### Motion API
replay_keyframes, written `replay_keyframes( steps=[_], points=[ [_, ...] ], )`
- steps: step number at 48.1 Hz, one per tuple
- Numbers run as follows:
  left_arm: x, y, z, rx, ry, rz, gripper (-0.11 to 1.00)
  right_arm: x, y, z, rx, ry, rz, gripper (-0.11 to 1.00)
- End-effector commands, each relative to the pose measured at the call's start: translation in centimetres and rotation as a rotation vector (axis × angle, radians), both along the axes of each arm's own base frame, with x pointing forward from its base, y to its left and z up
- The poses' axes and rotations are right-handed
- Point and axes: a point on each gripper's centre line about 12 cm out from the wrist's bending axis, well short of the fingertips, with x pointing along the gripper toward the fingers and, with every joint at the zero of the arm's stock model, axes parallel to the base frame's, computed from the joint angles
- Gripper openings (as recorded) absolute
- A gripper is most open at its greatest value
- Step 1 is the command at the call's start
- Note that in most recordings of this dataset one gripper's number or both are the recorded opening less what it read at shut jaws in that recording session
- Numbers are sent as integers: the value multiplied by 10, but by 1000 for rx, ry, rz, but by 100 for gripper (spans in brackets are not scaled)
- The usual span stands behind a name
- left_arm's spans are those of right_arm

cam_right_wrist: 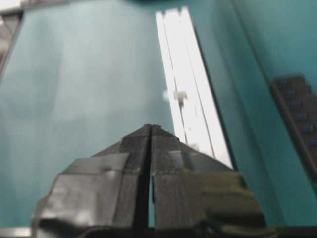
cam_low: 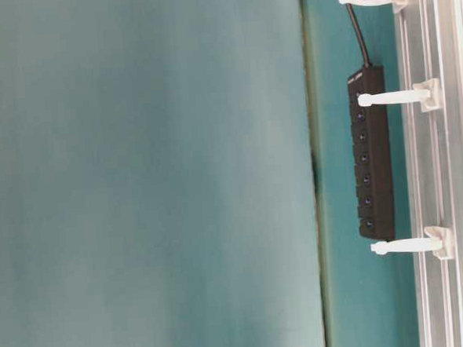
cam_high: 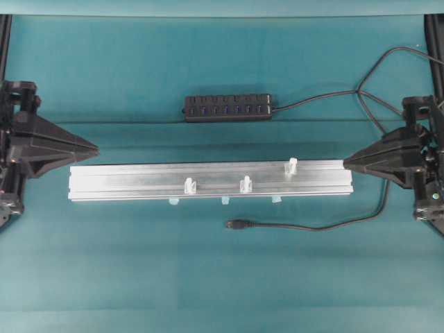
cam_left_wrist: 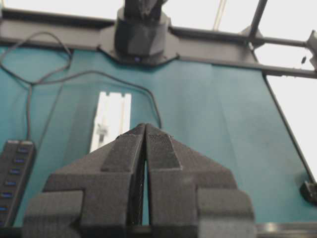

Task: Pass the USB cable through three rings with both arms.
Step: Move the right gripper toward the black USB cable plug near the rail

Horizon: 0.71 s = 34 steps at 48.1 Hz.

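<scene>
My table-level view is turned sideways and mostly filled by a teal blur; it shows only part of the rail [cam_low: 443, 168], the rings [cam_low: 396, 96] and the hub [cam_low: 372, 153]. Both arms are cut off at the overhead picture's side edges. From above, the cable [cam_high: 305, 225] is thin and black, its plug [cam_high: 236, 224] lying just in front of the rail [cam_high: 208, 182] near the surface's middle; it curves right toward the right hand [cam_high: 345, 164], where I lose it behind the arm. The three translucent rings [cam_high: 244, 184] stand upright along the rail. The left hand [cam_high: 96, 147] hovers off the rail's left end, tips pressed together, holding nothing; the right hand's tips are together too, empty.
</scene>
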Motion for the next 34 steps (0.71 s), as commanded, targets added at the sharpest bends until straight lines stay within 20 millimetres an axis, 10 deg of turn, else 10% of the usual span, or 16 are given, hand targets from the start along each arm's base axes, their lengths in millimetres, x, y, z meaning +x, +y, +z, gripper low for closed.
replay_keyframes(
  steps=[1,34],
  points=[
    [5,-1,10,11,-14,-4,2,10,1,9,12,44,1,-10],
    [15,-1,13,78,39,-10,2,96,17,-13,-11,553,71,-9]
  ],
)
